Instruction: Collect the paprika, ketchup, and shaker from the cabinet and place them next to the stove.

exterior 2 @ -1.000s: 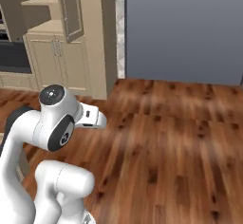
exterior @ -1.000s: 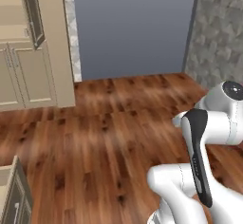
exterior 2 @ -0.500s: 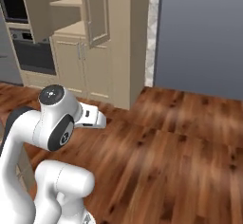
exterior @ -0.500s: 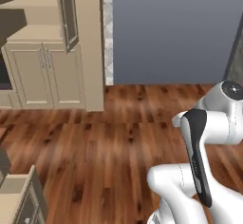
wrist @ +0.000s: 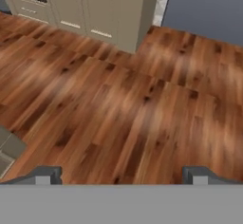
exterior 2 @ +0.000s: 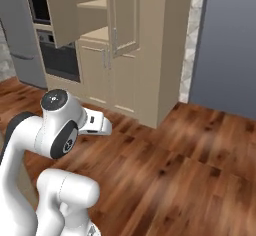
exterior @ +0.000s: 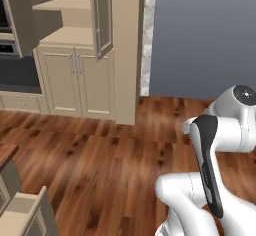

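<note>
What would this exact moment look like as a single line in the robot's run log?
phase: facing cabinet | end effector: open, empty, over wood floor | cabinet upper doors: open | spice items: none in sight

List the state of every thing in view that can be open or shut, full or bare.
cabinet: upper glass door swung open, two lower doors shut; the shelves in view look bare
oven: door shut
gripper: open, holding nothing, over the wood floor
drawer: pulled open at lower left of the left base view
</note>
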Available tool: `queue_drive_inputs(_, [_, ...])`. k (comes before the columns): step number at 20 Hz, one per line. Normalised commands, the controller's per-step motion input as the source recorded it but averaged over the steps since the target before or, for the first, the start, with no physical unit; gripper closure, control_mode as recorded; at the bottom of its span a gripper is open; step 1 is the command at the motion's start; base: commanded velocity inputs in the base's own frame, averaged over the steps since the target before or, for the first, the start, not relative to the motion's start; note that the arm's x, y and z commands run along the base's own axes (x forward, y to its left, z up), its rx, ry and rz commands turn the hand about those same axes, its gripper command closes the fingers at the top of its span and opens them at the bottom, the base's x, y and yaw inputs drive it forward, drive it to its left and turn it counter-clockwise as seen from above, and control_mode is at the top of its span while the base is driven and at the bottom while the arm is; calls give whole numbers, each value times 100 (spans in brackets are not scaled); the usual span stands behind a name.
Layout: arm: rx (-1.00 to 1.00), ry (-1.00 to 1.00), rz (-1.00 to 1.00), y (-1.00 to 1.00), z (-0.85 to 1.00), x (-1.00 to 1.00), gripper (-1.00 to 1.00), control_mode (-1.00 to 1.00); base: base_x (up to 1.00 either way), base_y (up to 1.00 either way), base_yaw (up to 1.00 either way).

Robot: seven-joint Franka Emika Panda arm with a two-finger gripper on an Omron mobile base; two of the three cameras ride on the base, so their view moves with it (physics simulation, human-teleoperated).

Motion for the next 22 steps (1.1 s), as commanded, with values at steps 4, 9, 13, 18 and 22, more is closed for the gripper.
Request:
queue_drive_inputs(4, [0, 0, 0, 0, 0, 0, -100, 100, 69, 0, 32])
queue_drive_inputs(9, [0, 0, 0, 0, 0, 0, -100, 100, 69, 0, 34])
queue_drive_inputs(13, [0, 0, 0, 0, 0, 0, -100, 100, 70, 0, 34])
queue_drive_inputs(18, [0, 0, 0, 0, 0, 0, -100, 100, 69, 0, 34])
queue_drive_inputs(22, [0, 0, 0, 0, 0, 0, -100, 100, 72, 0, 34])
